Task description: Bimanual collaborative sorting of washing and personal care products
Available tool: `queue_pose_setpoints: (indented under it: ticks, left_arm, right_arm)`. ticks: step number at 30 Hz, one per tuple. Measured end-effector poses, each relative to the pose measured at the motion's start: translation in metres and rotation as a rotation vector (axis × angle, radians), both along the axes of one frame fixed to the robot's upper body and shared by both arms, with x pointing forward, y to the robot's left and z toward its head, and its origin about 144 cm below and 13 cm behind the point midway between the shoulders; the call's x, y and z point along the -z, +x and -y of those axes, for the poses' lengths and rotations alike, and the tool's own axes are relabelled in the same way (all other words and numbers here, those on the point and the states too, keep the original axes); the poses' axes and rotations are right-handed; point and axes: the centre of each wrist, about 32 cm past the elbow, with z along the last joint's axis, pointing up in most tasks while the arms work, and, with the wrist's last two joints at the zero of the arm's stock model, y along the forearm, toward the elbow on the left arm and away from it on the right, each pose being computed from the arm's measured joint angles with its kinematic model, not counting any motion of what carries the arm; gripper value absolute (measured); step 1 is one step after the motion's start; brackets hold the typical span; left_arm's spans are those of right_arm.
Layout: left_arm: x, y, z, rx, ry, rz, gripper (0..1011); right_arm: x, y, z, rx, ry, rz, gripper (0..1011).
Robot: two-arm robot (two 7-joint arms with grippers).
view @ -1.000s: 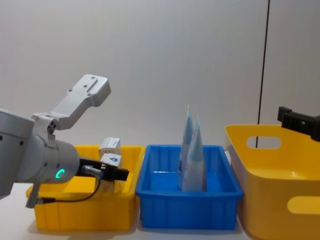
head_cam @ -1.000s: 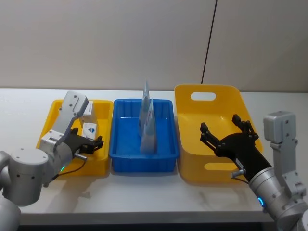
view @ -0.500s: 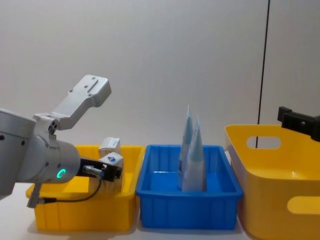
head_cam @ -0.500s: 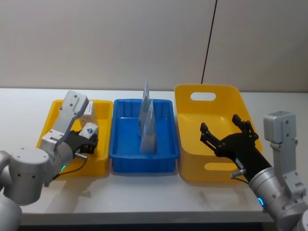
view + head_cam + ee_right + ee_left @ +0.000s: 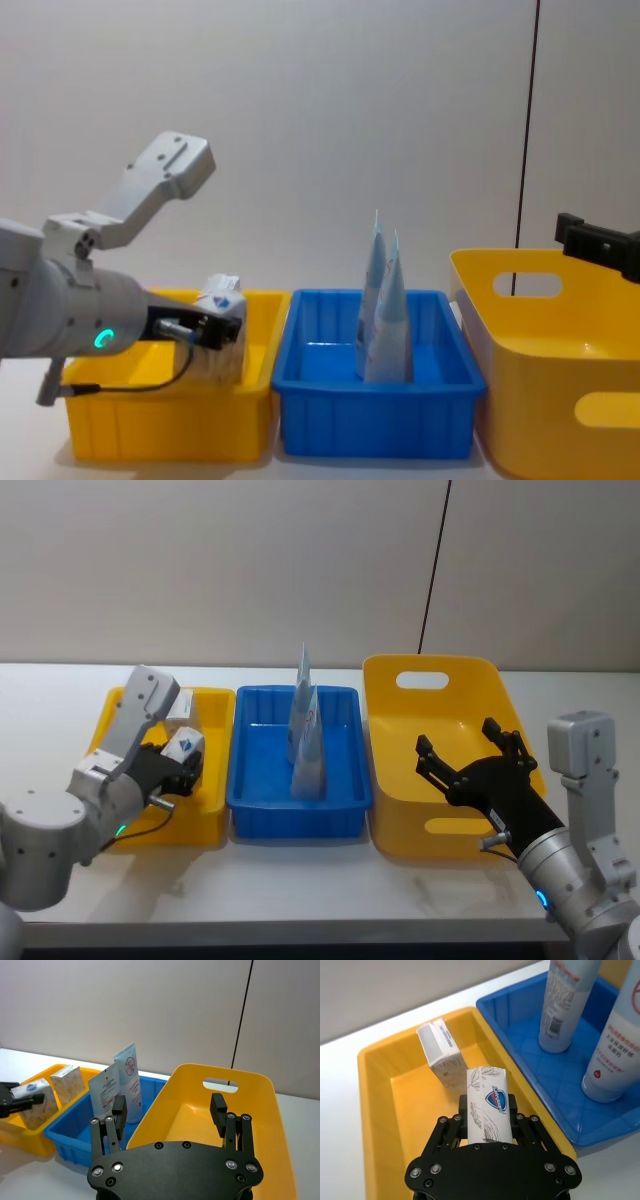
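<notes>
The left gripper is shut tight on the white soft pack. One finger presses on each side of it. The pack has grey leaf drawings and a round blue mark on it. It sticks out in front of the fingers, over the inside of the small yellow tray. I cannot tell if the pack touches the bottom of the tray.

Just past the white pack stands the small beige speckled pack, at the far end of the same tray. The two packs are very near each other.

Next to the yellow tray is the blue tray. Two tall pale-blue tubes stand up in it, caps down, one just behind the other.

On the other side of the blue tray is the big yellow basket with handle holes. The right gripper hangs over this basket. Its fingers are spread wide apart and hold nothing.

All three bins sit side by side on the white table.
</notes>
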Motion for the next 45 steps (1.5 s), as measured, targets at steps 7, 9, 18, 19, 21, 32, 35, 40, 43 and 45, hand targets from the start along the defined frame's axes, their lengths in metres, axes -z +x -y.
queue_pose_setpoints:
  ticks: [7, 9, 18, 19, 21, 32, 35, 40, 43, 45]
  left_arm:
    - [-0.016, -0.010, -0.016, 0.066, 0.019, 0.084, 367]
    - [-0.021, -0.011, -0.020, 0.081, 0.024, 0.102, 367]
    - [-0.054, -0.022, -0.041, 0.195, 0.033, 0.201, 367]
    - [-0.055, -0.023, -0.041, 0.205, 0.030, 0.205, 367]
    - [-0.063, -0.026, -0.045, 0.238, 0.024, 0.223, 367]
    - [-0.086, -0.036, -0.058, 0.401, -0.013, 0.274, 367]
    - [-0.090, -0.037, -0.060, 0.448, -0.027, 0.278, 367]
    - [-0.095, -0.040, -0.063, 0.530, -0.050, 0.277, 367]
    - [-0.097, -0.040, -0.064, 0.577, -0.061, 0.273, 367]
    - [-0.098, -0.041, -0.064, 0.606, -0.068, 0.269, 367]
  right_arm:
    - [0.000, 0.000, 0.000, 0.000, 0.000, 0.000, 1002]
    - [0.000, 0.000, 0.000, 0.000, 0.000, 0.000, 1002]
    - [0.000, 0.000, 0.000, 0.000, 0.000, 0.000, 1002]
    - [0.000, 0.000, 0.000, 0.000, 0.000, 0.000, 1002]
    - [0.000, 0.000, 0.000, 0.000, 0.000, 0.000, 1002]
    - [0.000, 0.000, 0.000, 0.000, 0.000, 0.000, 1002]
    - [0.000, 0.000, 0.000, 0.000, 0.000, 0.000, 1002]
    - [0.000, 0.000, 0.000, 0.000, 0.000, 0.000, 1002]
    - [0.000, 0.000, 0.000, 0.000, 0.000, 0.000, 1002]
    - [0.000, 0.000, 0.000, 0.000, 0.000, 0.000, 1002]
